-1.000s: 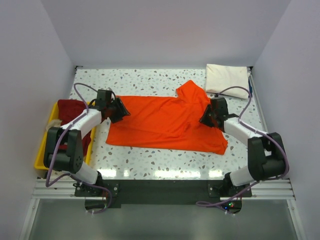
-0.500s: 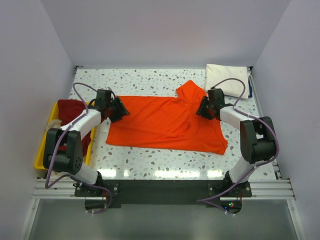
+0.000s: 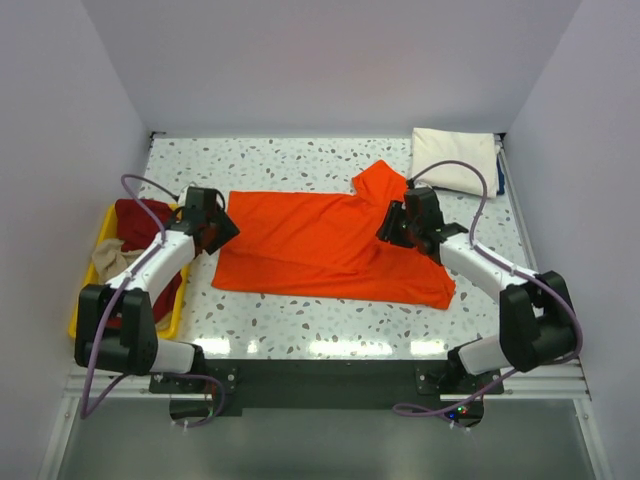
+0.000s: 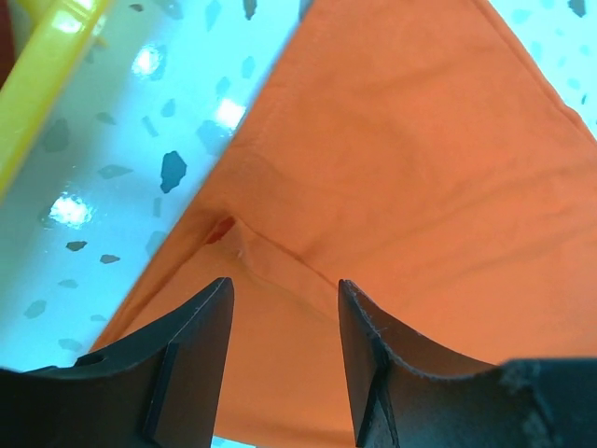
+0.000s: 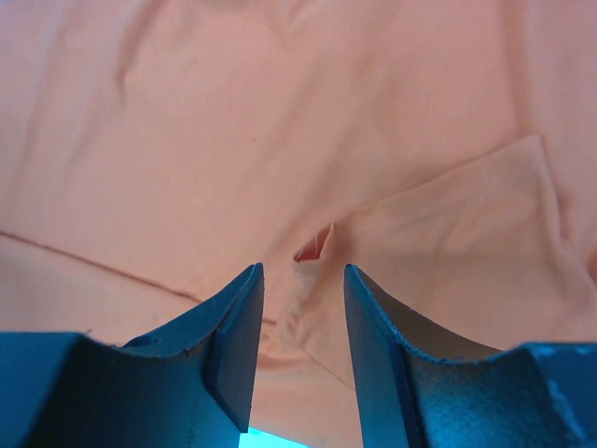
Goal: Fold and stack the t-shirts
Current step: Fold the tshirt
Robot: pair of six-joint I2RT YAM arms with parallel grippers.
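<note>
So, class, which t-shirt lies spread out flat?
The bright orange t-shirt, opened out mid-table. The cream-white one sits folded at the far right corner; the dark red one is bunched in the yellow tray.

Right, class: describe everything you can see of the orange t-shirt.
The orange t-shirt is plain, soft-looking bright cloth, spread mostly flat and lightly creased across the middle of the speckled table. One part points toward the far side near its right end. The left hand hangs open at its left edge, the right hand open over its right part, each above a small pucker of cloth. It lies apart from the folded cream t-shirt at the far right corner.
</note>
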